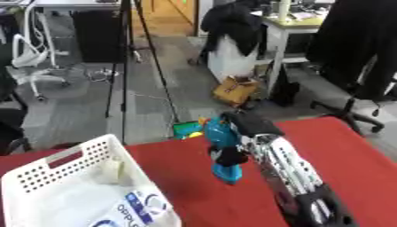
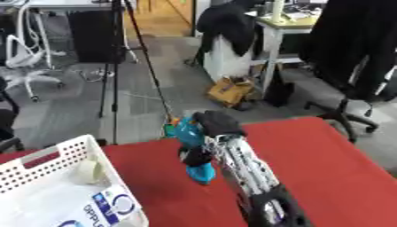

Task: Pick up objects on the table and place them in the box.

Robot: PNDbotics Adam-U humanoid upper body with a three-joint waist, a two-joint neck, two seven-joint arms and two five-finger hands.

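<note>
— Start at the left edge. What's there?

— A white plastic basket with perforated walls and a slot handle (image 1: 74,162), sitting on the red tabletop (image 1: 341,150) at the near left corner. Inside it I can make out a pale, rounded object (image 1: 111,172) against the right wall, and a white flat packet with blue lettering (image 1: 136,208) lying on the bottom.

— And the thing being moved?

— A bright blue plastic toy (image 1: 221,148), tallish, narrower in the middle, with a wider blue foot at the bottom and a small orange bit at the top. It is to the right of the basket, well apart from its rim, over the middle of the red surface. Its foot is low, close to the cloth; I cannot tell whether it touches or is just lifted.

— Who has it?

— The robot's right hand (image 1: 240,128). The black and silver arm (image 2: 248,177) comes up from the lower right, and the black fingers (image 2: 198,156) are curled round the toy's middle, with the back of the hand covering its right side.

— The other hand?

— Not visible from here.

— Anything beyond the table?

— Right behind the toy, at the far edge, a small green and yellow object (image 1: 186,131); I can't make out what it is.
</note>
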